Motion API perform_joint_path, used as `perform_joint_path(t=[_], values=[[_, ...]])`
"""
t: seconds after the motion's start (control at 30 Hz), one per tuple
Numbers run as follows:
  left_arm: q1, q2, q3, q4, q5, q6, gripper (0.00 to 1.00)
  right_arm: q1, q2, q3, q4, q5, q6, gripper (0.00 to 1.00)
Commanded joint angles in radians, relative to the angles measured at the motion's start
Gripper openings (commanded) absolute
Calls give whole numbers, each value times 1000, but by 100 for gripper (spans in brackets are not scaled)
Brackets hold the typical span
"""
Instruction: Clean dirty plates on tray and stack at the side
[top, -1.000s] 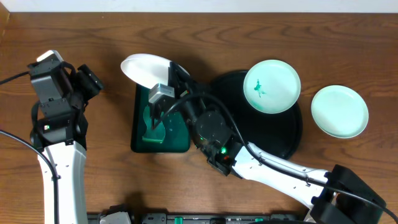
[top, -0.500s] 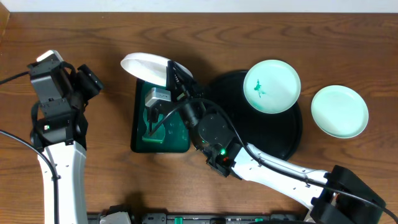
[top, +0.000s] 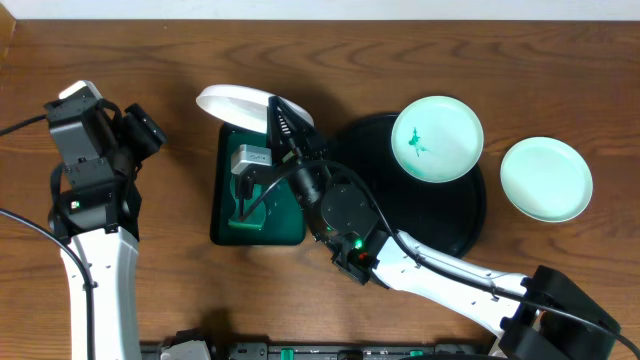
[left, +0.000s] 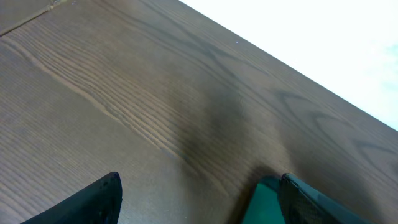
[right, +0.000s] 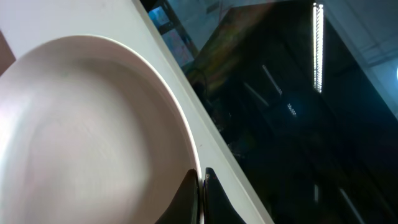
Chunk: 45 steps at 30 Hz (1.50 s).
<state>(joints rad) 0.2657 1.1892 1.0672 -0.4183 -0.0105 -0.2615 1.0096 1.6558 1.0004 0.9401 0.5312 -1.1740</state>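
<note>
Right gripper (top: 272, 112) clenched on the rim of a tilted plate (top: 235, 103) above the green tray (top: 285, 228). Tipping the plate calls for a firm pinch. Left gripper (left: 202, 202) released, idle.

Upper centre: first plate (top: 235, 106) at rectangular tray's (top: 224, 222) top end. Second plate (top: 437, 138) on round tray's (top: 455, 228) upper rim; third plate (top: 545, 178) far right, on table (top: 400, 60).

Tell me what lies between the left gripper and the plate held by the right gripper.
Only bare wooden table, as the overhead view shows. The open left gripper sits apart from the plate, which the right gripper pinches at its rim.
</note>
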Motion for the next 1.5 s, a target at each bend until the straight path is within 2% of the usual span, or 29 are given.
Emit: perform_joint_path(t=[0.0,0.67,0.87,1.07,1.47], values=[[3,0,1,1,-9,-1,80,14,2,16,11,-13,-29,1],[3,0,1,1,-9,-1,80,32,2,16,46,21,-31,1],[3,0,1,1,-9,-1,80,30,2,16,5,31,103,1],[3,0,1,1,-9,-1,80,-8,2,16,-32,182,505,1],[3,0,1,1,-9,-1,80,-58,2,16,-507,183,1235,1]])
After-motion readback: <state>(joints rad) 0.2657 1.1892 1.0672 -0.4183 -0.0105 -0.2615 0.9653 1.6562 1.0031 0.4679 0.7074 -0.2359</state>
